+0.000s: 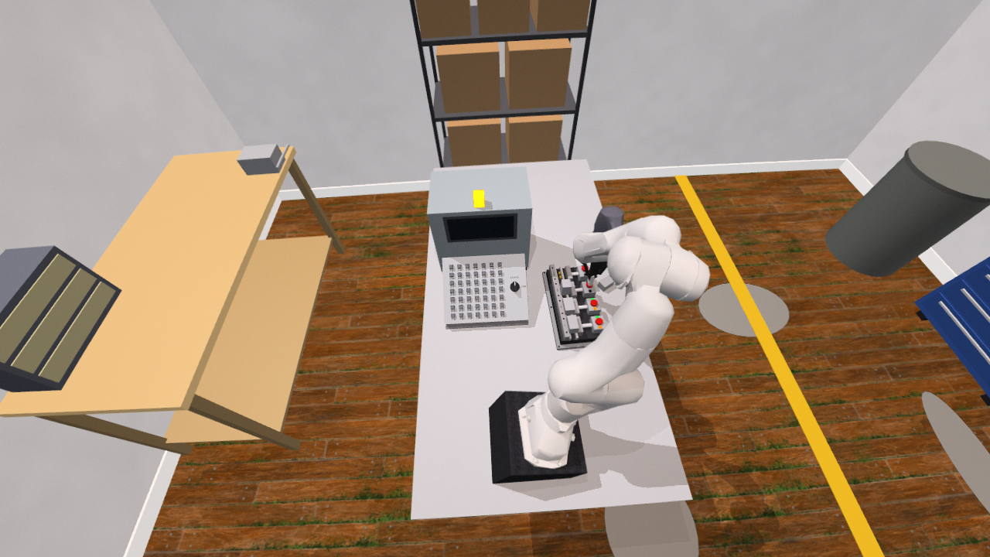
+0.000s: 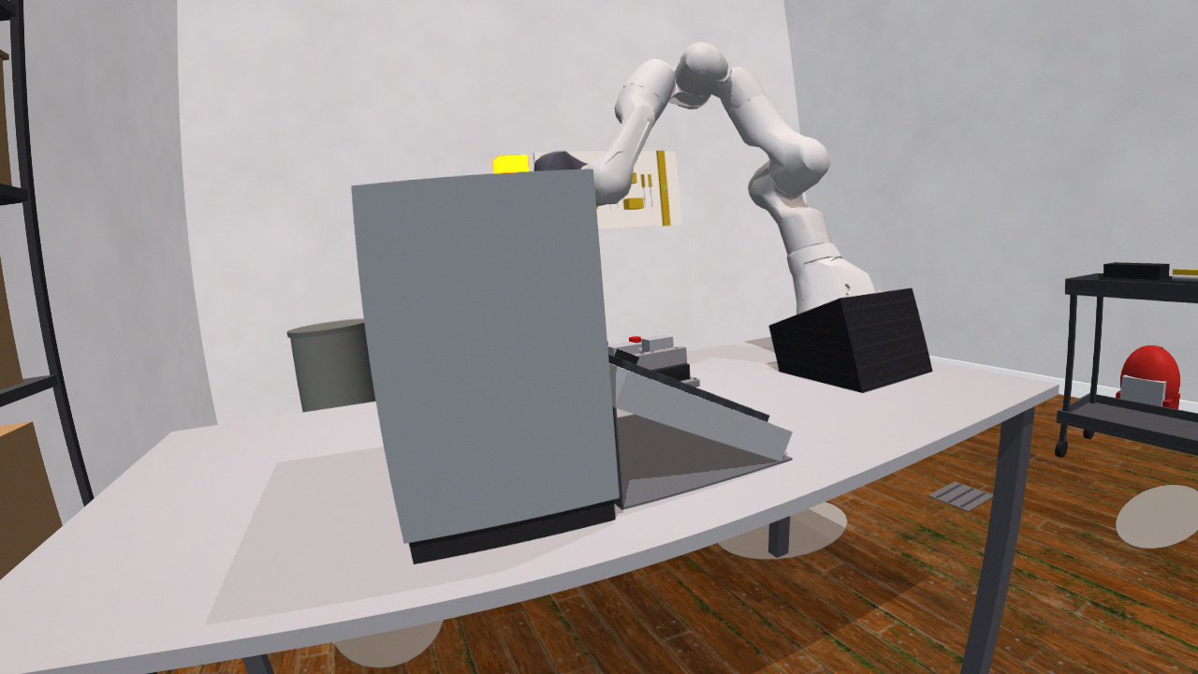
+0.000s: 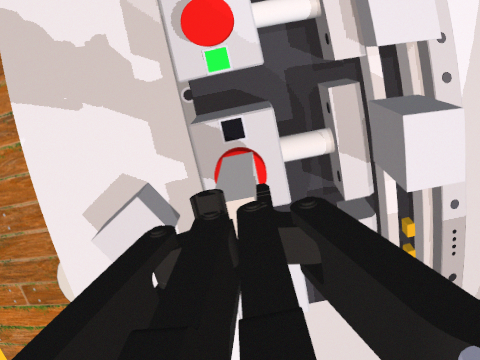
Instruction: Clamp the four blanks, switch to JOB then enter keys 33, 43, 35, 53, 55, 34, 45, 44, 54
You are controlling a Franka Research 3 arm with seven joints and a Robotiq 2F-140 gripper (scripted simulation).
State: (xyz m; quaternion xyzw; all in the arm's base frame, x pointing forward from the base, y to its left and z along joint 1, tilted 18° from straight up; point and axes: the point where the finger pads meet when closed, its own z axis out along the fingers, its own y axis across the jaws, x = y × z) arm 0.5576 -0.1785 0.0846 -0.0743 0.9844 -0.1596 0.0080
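Note:
My gripper [image 1: 590, 279] [image 3: 243, 179] is shut and empty. Its tips cover part of the red valve [image 3: 261, 171] at the second station from the far end; contact cannot be told. That block's green lens [image 3: 233, 130] is dark; its amber lens is hidden. A blank [image 1: 566, 285] [image 3: 430, 145] lies on its rails, apart from the moving jaw [image 3: 350, 140]. The neighbouring station's green lens [image 3: 217, 59] is lit, its blank [image 1: 569, 305] [image 3: 405, 20] against the jaw. The nearest station holds a blank [image 1: 574, 324]. A loose blank [image 1: 607, 280] [image 3: 135, 220] lies beside the blocks. The amber lamp [image 1: 479, 199] [image 2: 510, 163] is lit.
The keyboard [image 1: 521, 311] with unlit keys and the selector [image 1: 514, 286] stands left of the stations. The tall cabinet [image 1: 484, 183] [image 2: 489, 352] rises behind the keyboard. The farthest station's valve is close to the gripper.

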